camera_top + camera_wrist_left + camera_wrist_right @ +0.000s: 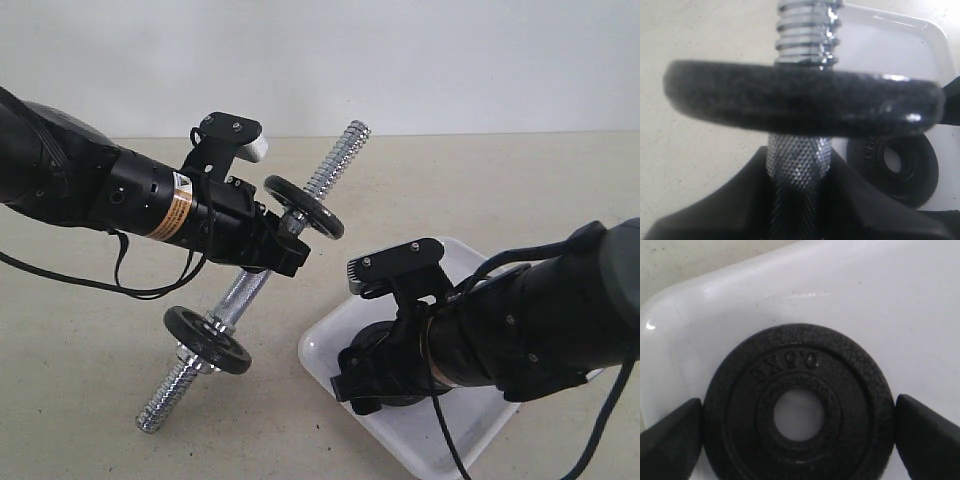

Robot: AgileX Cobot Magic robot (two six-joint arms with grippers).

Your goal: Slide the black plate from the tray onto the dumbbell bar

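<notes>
We see the left gripper (pixel 285 250) closed tight on the bumpy middle of the dumbbell bar (pixel 245 290), holding it tilted. The bar's top threaded end (pixel 340 155) sticks out bare past the upper disc (pixel 305 207), with open air all around it. The black plate (pixel 850 405) lies flat in the tray (pixel 890 300), near a rounded corner, with free white floor beyond it. The right gripper (pixel 360 385) hugs its rim, one jaw touching each side.
</notes>
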